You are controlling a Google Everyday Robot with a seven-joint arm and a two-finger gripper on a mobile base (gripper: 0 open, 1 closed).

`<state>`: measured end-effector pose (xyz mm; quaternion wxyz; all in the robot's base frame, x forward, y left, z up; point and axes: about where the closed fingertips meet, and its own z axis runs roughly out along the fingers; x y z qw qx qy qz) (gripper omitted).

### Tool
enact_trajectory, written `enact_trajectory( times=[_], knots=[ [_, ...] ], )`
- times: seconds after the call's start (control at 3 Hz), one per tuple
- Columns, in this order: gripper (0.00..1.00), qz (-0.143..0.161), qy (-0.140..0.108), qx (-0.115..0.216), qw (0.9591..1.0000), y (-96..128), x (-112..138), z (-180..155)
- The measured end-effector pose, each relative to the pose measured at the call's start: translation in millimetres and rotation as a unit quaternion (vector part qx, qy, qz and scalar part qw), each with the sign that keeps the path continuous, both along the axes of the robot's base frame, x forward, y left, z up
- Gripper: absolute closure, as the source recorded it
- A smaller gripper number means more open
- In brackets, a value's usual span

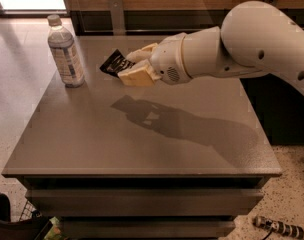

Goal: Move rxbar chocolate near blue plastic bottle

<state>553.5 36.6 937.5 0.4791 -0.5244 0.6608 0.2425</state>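
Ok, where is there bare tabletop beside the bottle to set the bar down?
Bare table runs right of the blue plastic bottle and forward to the front edge. The gripper, shut on the rxbar chocolate, hangs above that strip; the arm hides the surface behind it.

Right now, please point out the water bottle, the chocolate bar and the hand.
water bottle [67, 59]: camera view, on its label.
chocolate bar [113, 62]: camera view, on the black wrapper.
hand [125, 67]: camera view, between its fingertips, near the bottle, gripping the bar.
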Motion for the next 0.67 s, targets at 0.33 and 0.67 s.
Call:
enact_trajectory(
  times=[0.33,0.67],
  knots=[
    [1.0,0.082,0.014,0.003,0.9966,50.6,15.3,-32.0],
    [1.0,0.169,0.03,0.0,0.9851,94.1,21.1,-55.6]
  ],
)
